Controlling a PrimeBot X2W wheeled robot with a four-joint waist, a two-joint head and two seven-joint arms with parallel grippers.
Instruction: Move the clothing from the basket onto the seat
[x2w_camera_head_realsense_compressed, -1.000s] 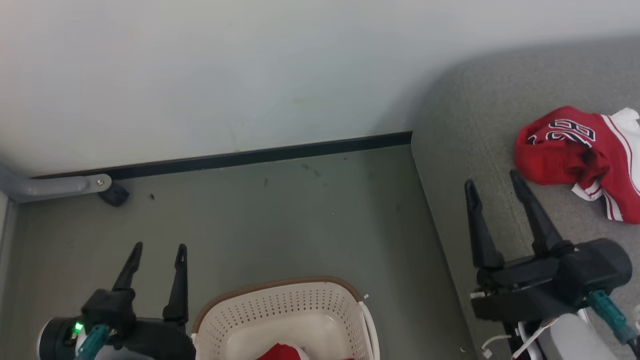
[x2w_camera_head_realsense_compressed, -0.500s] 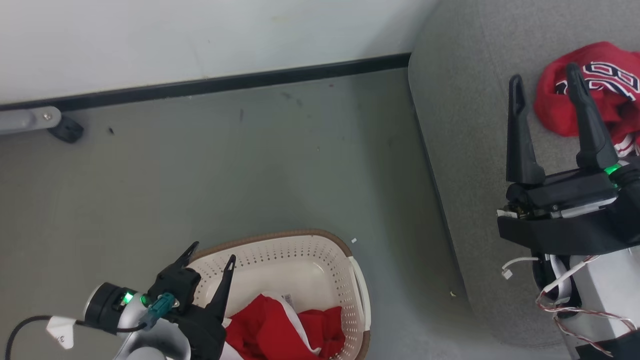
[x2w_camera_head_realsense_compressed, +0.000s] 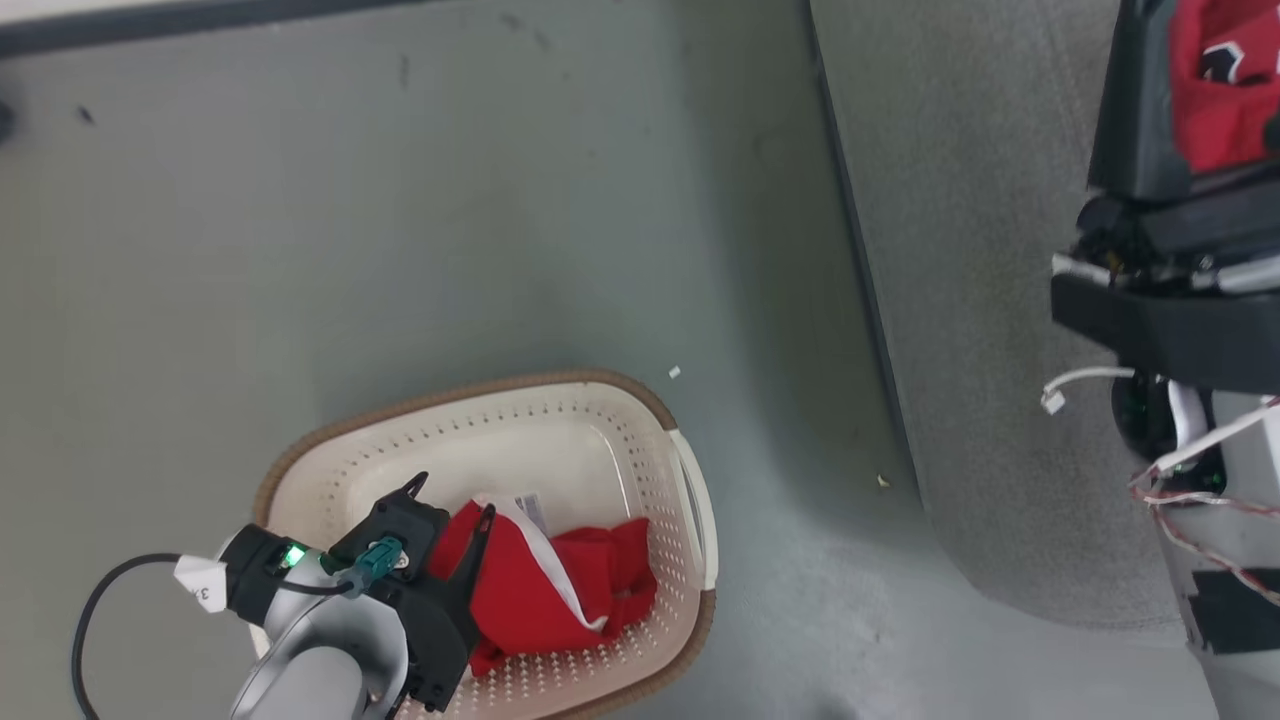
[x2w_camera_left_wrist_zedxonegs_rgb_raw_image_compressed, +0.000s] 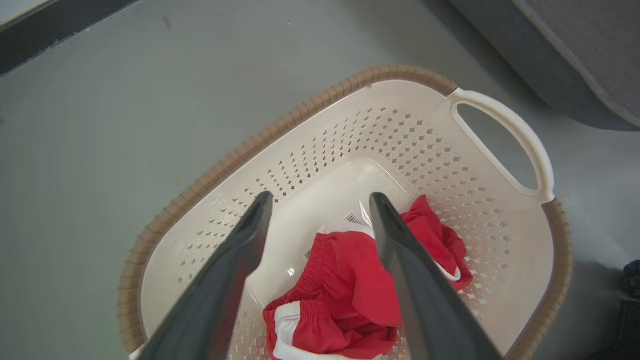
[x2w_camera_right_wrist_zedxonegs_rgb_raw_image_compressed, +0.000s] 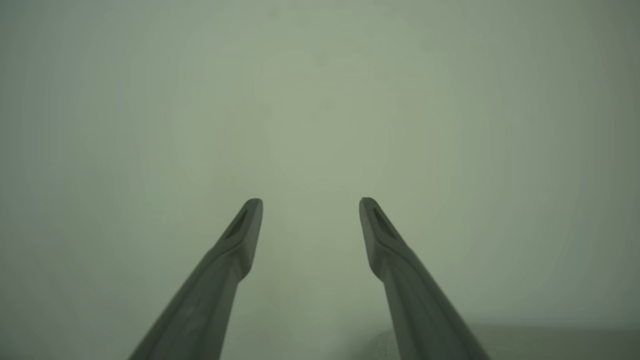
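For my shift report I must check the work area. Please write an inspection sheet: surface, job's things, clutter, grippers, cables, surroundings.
Surface: grey-green floor, few dark marks.
Job's things: cream perforated plastic basket with brown rim on floor, holding red garment with white stripe; second red garment on grey woven-fabric seat.
Clutter: two small pale scraps on floor.
Grippers: left gripper open above basket garment; right gripper open, empty.
Cables: black cable by left arm; white and red wires by right arm.
Surroundings: dark skirting strip at top edge.
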